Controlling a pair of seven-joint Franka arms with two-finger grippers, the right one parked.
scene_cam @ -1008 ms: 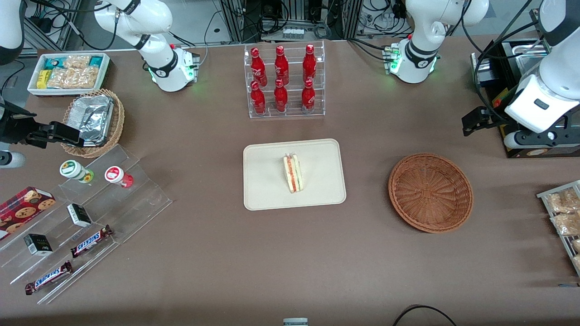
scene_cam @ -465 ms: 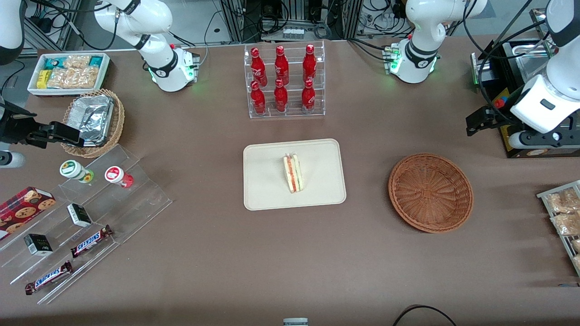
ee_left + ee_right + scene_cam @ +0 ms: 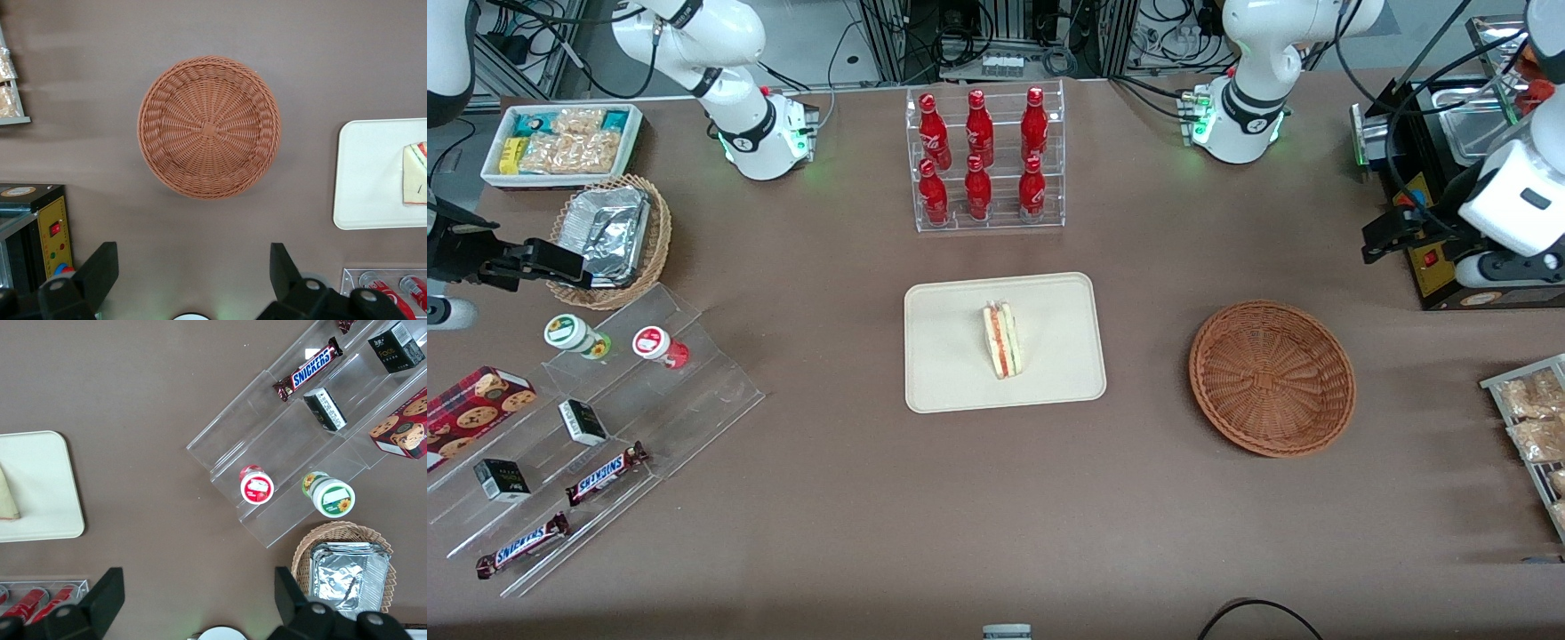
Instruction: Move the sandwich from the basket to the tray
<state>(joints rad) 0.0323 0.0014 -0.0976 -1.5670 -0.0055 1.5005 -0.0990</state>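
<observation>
The sandwich (image 3: 1003,340) lies on the tray (image 3: 951,373) at the middle of the table (image 3: 996,516), standing on its edge with the red and green filling upward. The basket (image 3: 1272,378) sits on the table toward the working arm's end, well apart from the tray, with nothing in it. The pincer (image 3: 193,273) hangs above the table near that end's edge, fingers (image 3: 100,270) spread wide, holding nothing.

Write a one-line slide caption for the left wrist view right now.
Open gripper high above the table beside the empty wicker basket; sandwich lies on the cream tray.
</observation>
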